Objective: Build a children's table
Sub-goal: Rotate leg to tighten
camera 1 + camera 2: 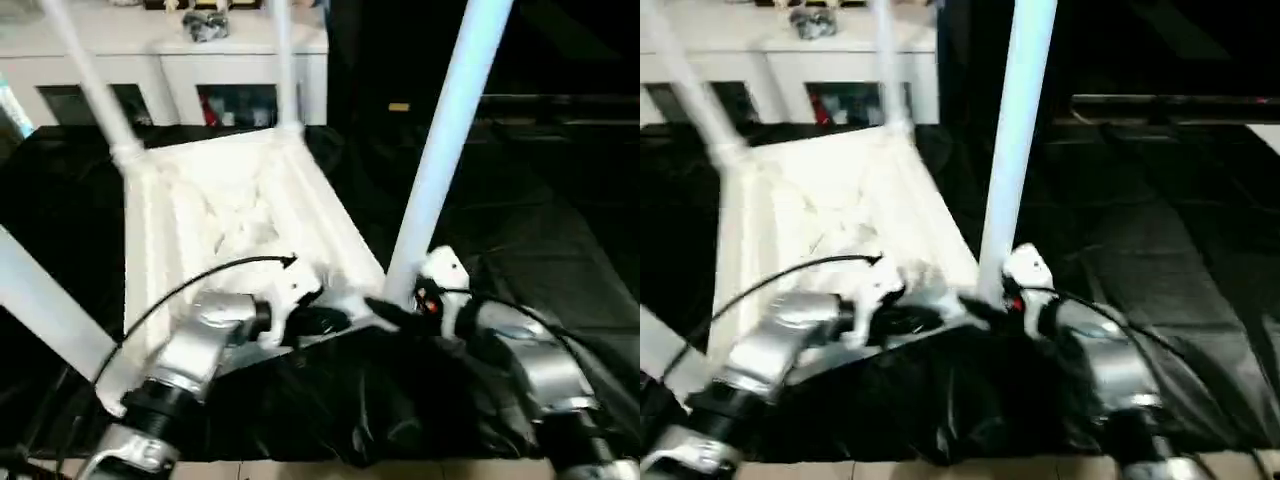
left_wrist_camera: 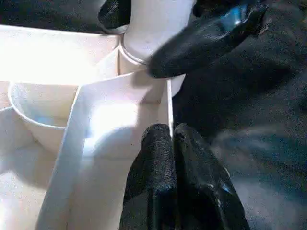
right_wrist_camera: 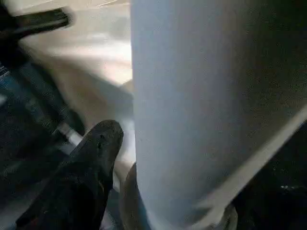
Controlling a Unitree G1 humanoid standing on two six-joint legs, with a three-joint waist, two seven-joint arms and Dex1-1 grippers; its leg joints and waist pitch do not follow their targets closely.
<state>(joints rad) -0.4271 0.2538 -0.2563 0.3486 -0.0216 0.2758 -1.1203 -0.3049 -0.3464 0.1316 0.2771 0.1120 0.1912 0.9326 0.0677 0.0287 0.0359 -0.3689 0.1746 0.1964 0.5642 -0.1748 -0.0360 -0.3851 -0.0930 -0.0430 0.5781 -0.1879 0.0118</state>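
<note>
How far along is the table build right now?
All four legs stand in the upturned table top. The right gripper is at the base of the near right leg, apparently seating it; the left gripper pinches the top's edge. Left: flipping it upright.

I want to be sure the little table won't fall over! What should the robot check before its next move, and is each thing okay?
1. Table top lying upside down on the black cover: ok.
2. Left gripper pinching the top's thin edge wall: ok, fingers shut on it.
3. Right gripper at the foot of the near leg: ok, fingers around it.
4. Near leg fully seated in its corner socket: cannot tell.
5. Far legs standing in their sockets: ok.
6. Fourth leg seated: cannot tell.
</note>
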